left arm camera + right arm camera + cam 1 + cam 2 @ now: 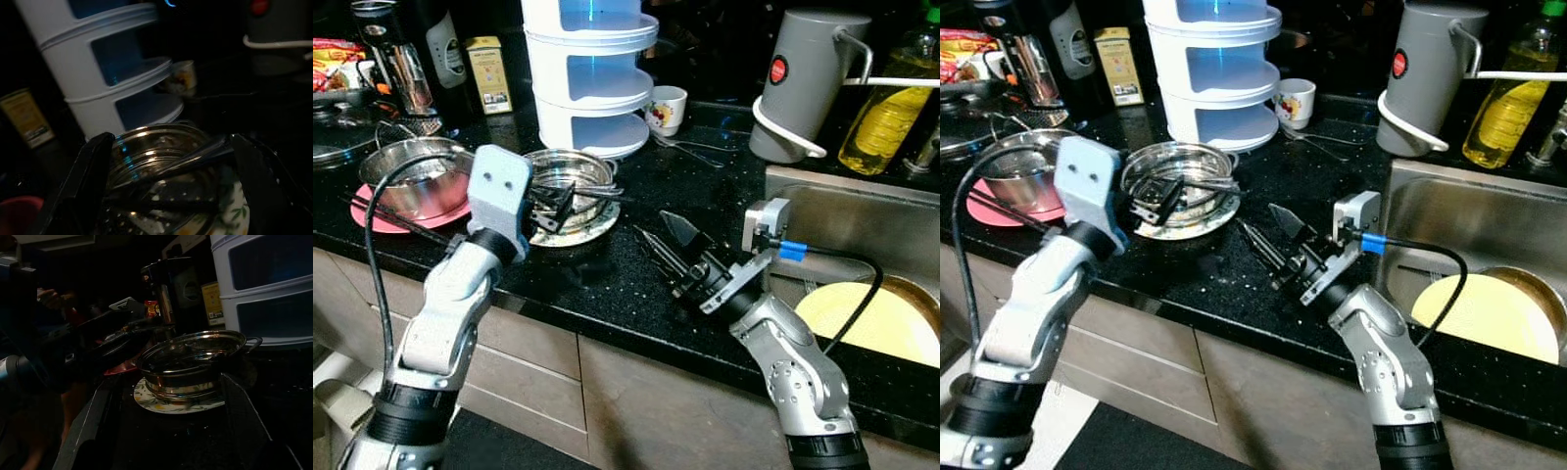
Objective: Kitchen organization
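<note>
We see the two head views well lit and sharp from above, with speckled glare on the black desk (pixel 636 284) and bright highlights on the steel pot (pixel 570 176) at centre. Both wrist views are very dark and soft; in the left one the white tiered container (pixel 107 83) glows faintly blue, and pot rims catch small glints.

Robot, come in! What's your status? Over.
Left claw open over the shiny steel pot on its patterned plate. Right claw open, low above the black counter.
</note>
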Controlling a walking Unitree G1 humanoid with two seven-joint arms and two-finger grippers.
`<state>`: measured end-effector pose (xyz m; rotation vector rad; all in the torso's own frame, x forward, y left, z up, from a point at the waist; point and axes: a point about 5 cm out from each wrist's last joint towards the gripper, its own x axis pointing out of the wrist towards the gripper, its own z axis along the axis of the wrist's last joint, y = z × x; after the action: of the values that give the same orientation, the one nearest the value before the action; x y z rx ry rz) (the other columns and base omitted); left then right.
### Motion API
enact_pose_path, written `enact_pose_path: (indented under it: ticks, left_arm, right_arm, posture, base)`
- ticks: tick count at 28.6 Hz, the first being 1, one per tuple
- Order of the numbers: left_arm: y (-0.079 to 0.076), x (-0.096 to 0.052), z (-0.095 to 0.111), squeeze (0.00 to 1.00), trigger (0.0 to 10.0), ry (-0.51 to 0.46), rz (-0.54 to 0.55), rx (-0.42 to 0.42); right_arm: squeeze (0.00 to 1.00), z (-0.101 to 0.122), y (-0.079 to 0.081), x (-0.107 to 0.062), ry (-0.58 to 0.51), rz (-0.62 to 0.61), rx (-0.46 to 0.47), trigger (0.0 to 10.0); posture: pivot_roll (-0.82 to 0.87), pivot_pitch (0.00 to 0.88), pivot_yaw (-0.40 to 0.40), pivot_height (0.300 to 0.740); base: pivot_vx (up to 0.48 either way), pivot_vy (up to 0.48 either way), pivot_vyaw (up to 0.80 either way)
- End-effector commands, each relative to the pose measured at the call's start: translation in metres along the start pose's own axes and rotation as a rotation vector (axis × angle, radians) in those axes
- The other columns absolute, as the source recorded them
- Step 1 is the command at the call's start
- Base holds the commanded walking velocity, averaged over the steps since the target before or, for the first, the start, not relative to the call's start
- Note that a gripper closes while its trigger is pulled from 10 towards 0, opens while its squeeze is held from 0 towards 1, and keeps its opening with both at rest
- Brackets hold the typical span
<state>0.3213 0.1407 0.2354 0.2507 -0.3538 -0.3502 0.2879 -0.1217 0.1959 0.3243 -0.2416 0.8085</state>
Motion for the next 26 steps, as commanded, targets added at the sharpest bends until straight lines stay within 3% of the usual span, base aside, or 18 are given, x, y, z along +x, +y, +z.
enact_pose_path:
  ticks: [1,2,5,8,10,13,15,22,26]
  left_arm:
    - [-0.005,0.005,-0.005,0.0,10.0,0.008,-0.059,0.023]
    - [-0.005,0.005,-0.005,0.0,10.0,0.008,-0.059,0.023]
    - [-0.022,0.01,-0.013,0.0,10.0,0.02,-0.216,0.106]
    - [-0.026,0.01,-0.016,0.0,10.0,0.026,-0.25,0.147]
    - [-0.032,0.01,-0.019,0.0,10.0,0.038,-0.316,0.25]
    - [-0.034,0.01,-0.02,0.0,10.0,0.04,-0.342,0.287]
    - [-0.04,0.009,-0.021,0.0,10.0,0.04,-0.416,0.384]
    - [-0.046,0.006,-0.021,0.0,10.0,0.032,-0.477,0.437]
    - [-0.044,0.003,-0.018,0.0,10.0,0.036,-0.483,0.479]
  right_arm:
    - [0.0,-0.001,-0.002,-0.001,0.012,-0.016,0.001,10.0]
    - [0.0,-0.001,-0.002,-0.001,0.012,-0.016,0.001,10.0]
    - [0.0,0.003,-0.003,-0.004,0.01,-0.027,-0.008,10.0]
    - [0.0,0.003,-0.004,-0.005,0.011,-0.029,-0.011,10.0]
    - [0.0,0.004,-0.004,-0.007,0.012,-0.029,-0.011,10.0]
    - [0.0,0.004,-0.003,-0.007,0.012,-0.025,-0.008,10.0]
    - [0.0,0.004,0.003,-0.009,0.013,0.033,0.012,10.0]
    - [0.0,-0.001,0.011,-0.015,0.071,0.116,-0.006,10.0]
    - [0.0,-0.008,0.004,-0.015,0.118,0.069,-0.055,10.0]
  posture:
    - [0.0,0.0,-0.012,0.74]
    - [0.0,0.0,-0.012,0.74]
    - [-0.01,0.0,-0.008,0.74]
    - [-0.01,0.0,-0.008,0.74]
    - [-0.02,0.0,-0.002,0.74]
    - [-0.02,0.0,-0.002,0.74]
    - [-0.02,0.0,0.0,0.74]
    - [-0.01,0.0,-0.006,0.74]
    - [-0.01,0.0,-0.004,0.74]
  base:
    - [0.0,0.0,0.0]
    - [0.0,0.0,0.0]
    - [0.0,0.0,0.0]
    - [0.0,0.0,0.0]
    - [0.0,0.0,0.0]
    - [0.0,0.0,0.0]
    - [0.0,0.0,0.0]
    - [0.0,0.0,0.0]
    - [0.0,0.0,0.0]
